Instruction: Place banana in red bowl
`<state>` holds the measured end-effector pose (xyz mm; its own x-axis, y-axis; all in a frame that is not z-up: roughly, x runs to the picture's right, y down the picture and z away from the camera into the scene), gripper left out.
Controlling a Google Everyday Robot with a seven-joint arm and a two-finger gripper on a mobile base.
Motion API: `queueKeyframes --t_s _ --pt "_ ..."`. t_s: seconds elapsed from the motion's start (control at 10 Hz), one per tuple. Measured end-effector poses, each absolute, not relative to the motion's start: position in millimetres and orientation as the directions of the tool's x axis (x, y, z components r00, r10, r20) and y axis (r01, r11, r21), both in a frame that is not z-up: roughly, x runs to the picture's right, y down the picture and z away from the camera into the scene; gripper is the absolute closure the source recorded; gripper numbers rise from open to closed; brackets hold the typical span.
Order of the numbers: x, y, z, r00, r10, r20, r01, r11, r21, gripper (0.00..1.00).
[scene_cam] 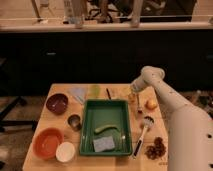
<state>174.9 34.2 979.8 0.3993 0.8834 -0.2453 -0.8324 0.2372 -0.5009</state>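
banana: small pale-yellow piece [135,102], elongated, short, slight curve; partly hidden by the arm's tip, so hard to make out
banana location: on the wooden table [60,125], back right part, just right of the green tray's far corner, left of the round orange fruit [151,104]; well apart from the red bowl
red bowl: orange-red bowl [48,142] at the front left corner, nothing seen inside
white bowl: small, pale [65,151], touching or just beside the red bowl on its right; contents not clear
maroon bowl: dark bowl [57,103] at back left, looks bare inside
metal cup: small [74,121], between the maroon bowl and the tray; inside not visible
green tray: rectangular [89,131], centre of table; holds a greenish-yellow curved piece [102,128], a grey-blue sponge [103,144] near the front, and a thin pale utensil [122,137] at the right side
right of tray: white-headed brush [145,125] lying beside the rim; pine cone [156,148] at the front right
gripper: [132,95] low over the back right of the table, at the end of the white arm reaching in from the right, right above the banana
gripper state: fingers apart, wide; nothing clamped; cannot tell whether it touches the banana
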Motion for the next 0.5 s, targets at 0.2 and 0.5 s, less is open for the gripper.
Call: queueKeyframes --t_s 0.2,0.5 --pt "174.9 34.2 979.9 0.399 0.883 -0.246 -0.832 0.237 -0.501 0.20" --pt "185.8 27.1 984.7 0.394 0.887 -0.242 -0.829 0.229 -0.511 0.20"
